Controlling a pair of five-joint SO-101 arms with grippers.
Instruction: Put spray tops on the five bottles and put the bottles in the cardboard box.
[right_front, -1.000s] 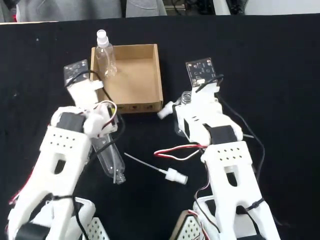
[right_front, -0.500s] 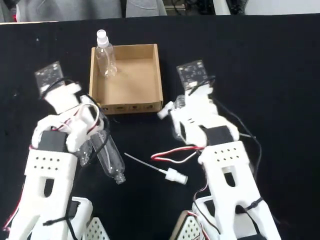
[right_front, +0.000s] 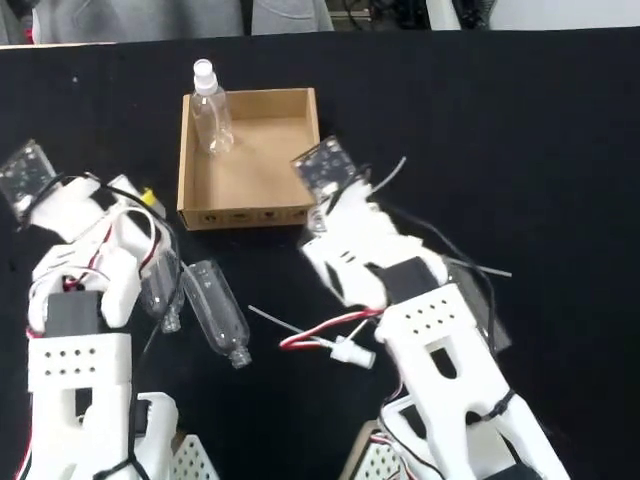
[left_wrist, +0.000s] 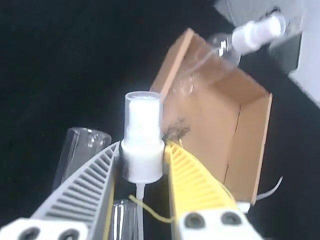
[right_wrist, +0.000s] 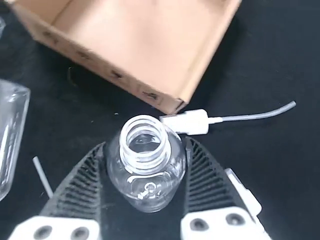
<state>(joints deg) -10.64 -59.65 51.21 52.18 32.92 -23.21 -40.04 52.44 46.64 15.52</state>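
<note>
High: L arm (right_front: 85, 250) swung out left of cardboard box (right_front: 265, 150), off its front wall since 1 s ago; R arm (right_front: 385, 265) turned twd box front.
L wrist: left gripper (left_wrist: 142, 152) pinches spray top (left_wrist: 142, 130), upright.
R wrist: right gripper (right_wrist: 145, 150) clamps uncapped bottle (right_wrist: 146, 167) near box corner.

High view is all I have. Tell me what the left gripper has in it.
Observer: The left gripper is shut on a spray top, clamped by its collar.
Operator: Now give me the right one.
Observer: The right gripper is shut on a bottle, neck open, no top on it.
Operator: Report any spare top near it.
Observer: A second spray top lies just off a corner of the cardboard box.
</note>
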